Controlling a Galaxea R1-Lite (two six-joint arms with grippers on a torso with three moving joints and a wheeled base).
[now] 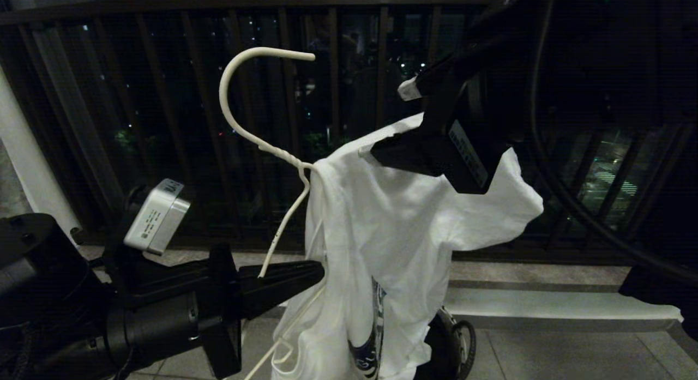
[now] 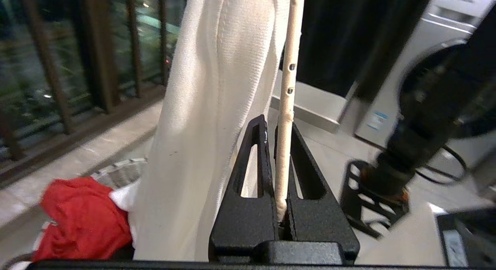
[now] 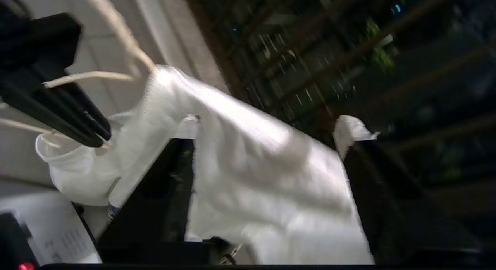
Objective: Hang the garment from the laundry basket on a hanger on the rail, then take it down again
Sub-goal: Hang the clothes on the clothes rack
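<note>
Both hands are at work for you: your left hand [image 1: 305, 273] is clamped on the thin cream-white wire hanger [image 1: 240, 91], while your right hand [image 3: 267, 146] stands apart, its fingers [image 1: 406, 151] straddling the white short-sleeved T-shirt [image 1: 392, 227] draped over that hanger.

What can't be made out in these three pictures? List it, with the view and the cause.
- The hanger: its right half is covered by the garment in the head view.
- The garment's blue print: folded into the cloth, cut by the bottom edge, head view.
- The laundry basket: mostly behind the garment and a red cloth, left wrist view.
- A clothes rail: in no view.
- The right gripper: motion blur; whether its fingers touch the cloth is unclear.
</note>
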